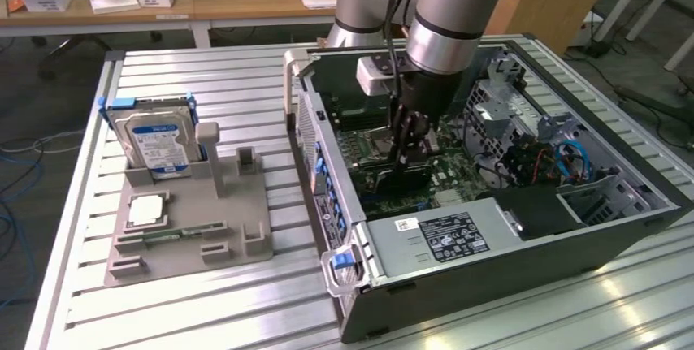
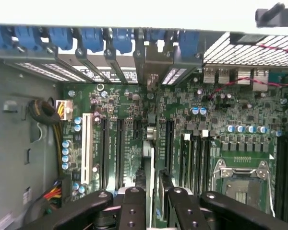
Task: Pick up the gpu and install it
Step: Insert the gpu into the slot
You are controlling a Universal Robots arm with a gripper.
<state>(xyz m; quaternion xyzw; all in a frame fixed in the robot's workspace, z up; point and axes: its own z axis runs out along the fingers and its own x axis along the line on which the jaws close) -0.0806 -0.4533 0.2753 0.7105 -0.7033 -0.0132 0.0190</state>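
Observation:
The gpu [image 1: 397,178] stands on edge over the green motherboard [image 1: 461,173] inside the open computer case [image 1: 521,261]. My gripper [image 1: 414,155] reaches straight down into the case, shut on the card's upper edge. In the wrist view the gpu [image 2: 150,160] runs as a thin strip between the two black fingers [image 2: 133,206], in line with an expansion slot. Its metal end bracket [image 2: 151,72] meets the case's rear slot openings. My gripper [image 2: 152,207] has its jaws close on both sides of the card.
A grey parts holder [image 1: 184,244] at the exterior view's left carries a silver hard drive [image 1: 158,143], a processor [image 1: 146,210] and a RAM stick [image 1: 174,236]. Inside the case are a power supply [image 1: 444,236], cables [image 1: 542,163] and the empty processor socket [image 2: 240,184].

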